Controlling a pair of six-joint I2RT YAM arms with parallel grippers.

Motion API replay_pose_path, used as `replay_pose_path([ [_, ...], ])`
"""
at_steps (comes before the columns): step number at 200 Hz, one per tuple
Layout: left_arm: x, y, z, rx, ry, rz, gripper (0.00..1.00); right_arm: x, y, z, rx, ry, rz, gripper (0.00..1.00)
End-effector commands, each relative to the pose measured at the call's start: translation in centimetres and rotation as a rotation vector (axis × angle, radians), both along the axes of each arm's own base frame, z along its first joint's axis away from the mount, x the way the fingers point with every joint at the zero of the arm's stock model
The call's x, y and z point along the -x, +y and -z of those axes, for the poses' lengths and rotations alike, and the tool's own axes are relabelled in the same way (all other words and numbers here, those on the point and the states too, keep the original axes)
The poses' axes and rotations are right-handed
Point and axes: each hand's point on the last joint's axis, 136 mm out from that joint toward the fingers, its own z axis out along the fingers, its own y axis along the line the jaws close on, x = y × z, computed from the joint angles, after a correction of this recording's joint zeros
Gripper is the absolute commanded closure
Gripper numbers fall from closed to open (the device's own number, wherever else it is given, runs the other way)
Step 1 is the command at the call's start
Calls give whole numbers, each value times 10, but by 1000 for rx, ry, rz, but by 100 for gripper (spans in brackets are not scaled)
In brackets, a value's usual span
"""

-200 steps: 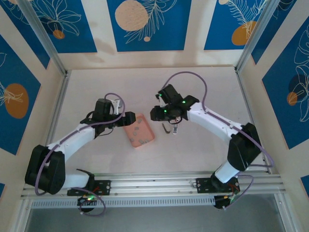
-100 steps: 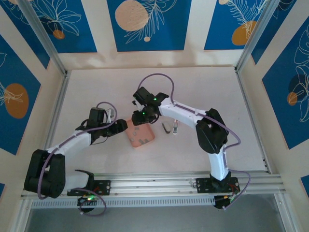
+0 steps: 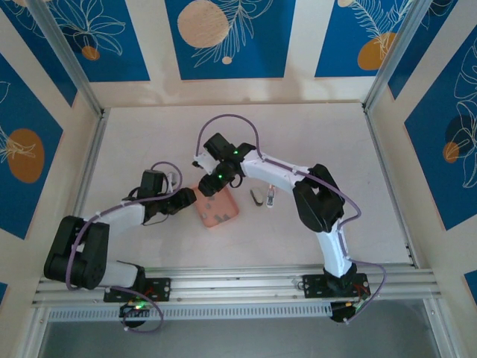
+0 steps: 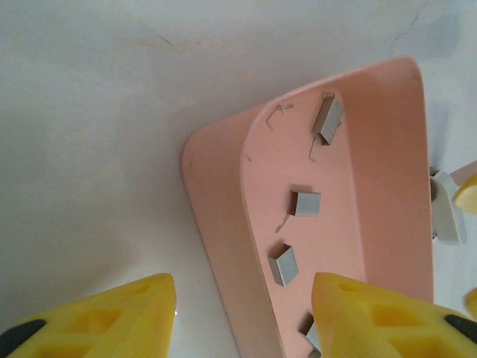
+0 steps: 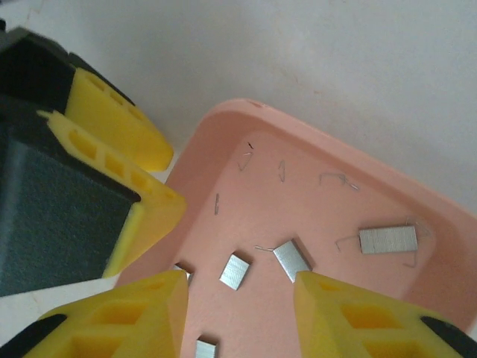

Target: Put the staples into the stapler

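The shallow pink tray (image 3: 221,214) lies mid-table, and several staples rest in it as short grey bars (image 4: 305,203) (image 5: 237,271). My left gripper (image 3: 188,198) sits at the tray's left edge. In the left wrist view its jaws (image 4: 242,298) are open and straddle the tray wall, with one finger over the table and one over the tray floor. My right gripper (image 3: 210,188) hovers open over the tray's far end. In the right wrist view two staple bars lie between its fingertips (image 5: 242,302), untouched. The stapler (image 3: 259,197) lies right of the tray.
Loose bent single staples (image 5: 339,179) are scattered on the tray floor. The left gripper's yellow fingers (image 5: 119,130) sit close beside the right gripper. Walls enclose the white table (image 3: 149,142) on three sides, with open surface behind and to both sides.
The right arm swung left from above the stapler to over the tray. The left gripper shifted to the tray's left edge and its jaws narrowed.
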Motion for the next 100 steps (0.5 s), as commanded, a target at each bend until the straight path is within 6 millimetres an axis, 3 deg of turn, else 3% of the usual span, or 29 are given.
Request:
replay_pose_path([
  [1,-1,4,4,14,8,-20,51,1,9,4,-21,-34,-128,57],
  [100,6,9,11,-24,29,-17,59,0,8,44,66,-18,-170,57],
])
